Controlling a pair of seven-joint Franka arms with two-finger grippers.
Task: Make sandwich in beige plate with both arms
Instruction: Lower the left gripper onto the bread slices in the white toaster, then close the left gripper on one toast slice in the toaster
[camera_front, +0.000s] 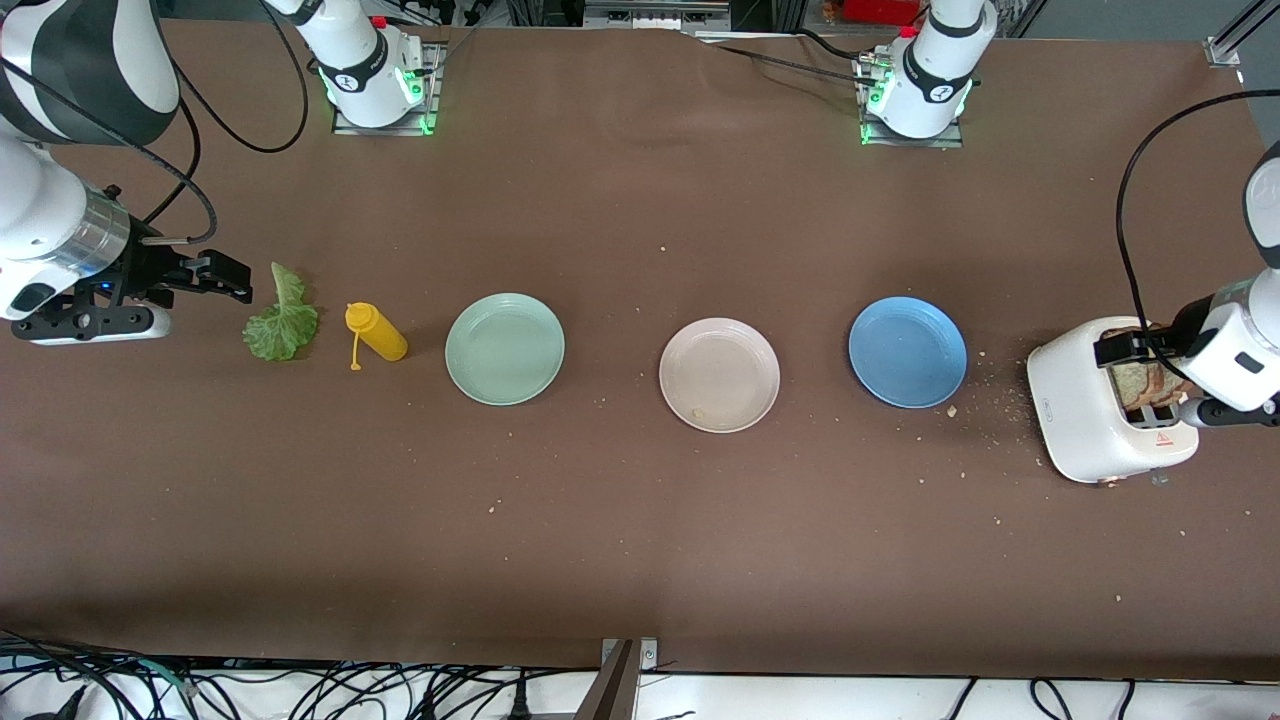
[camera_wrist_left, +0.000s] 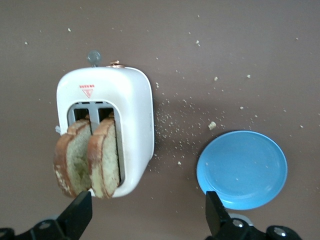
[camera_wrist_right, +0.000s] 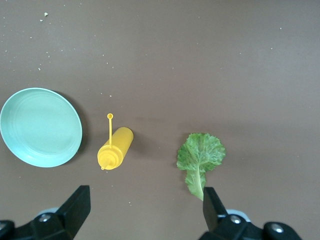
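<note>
Front view, centre of the frame: the beige plate (camera_front: 719, 375) lies bare on the brown table (camera_front: 640, 540), between a mint-green plate (camera_front: 505, 349) and a blue plate (camera_front: 908, 351), the three forming a row across the middle. At middle left of the frame, a yellow squeeze bottle (camera_front: 377, 331) stands upright beside the mint-green plate, and a lettuce leaf (camera_front: 283, 318) lies flat beside the bottle.

At the left edge of the frame, the right gripper (camera_front: 222, 280) hangs just beside the lettuce leaf, its fingers (camera_wrist_right: 75, 209) spread wide and holding nothing.

At the right edge of the frame, a white toaster (camera_front: 1100, 415) stands upright, with crumbs scattered between it and the blue plate. Two bread slices (camera_wrist_left: 87, 159) protrude from its slots, side by side and touching.

The left gripper (camera_front: 1140, 345) hovers over the toaster, fingers spread apart and empty, in the left wrist view with one fingertip (camera_wrist_left: 77, 212) close to the slices' ends.
</note>
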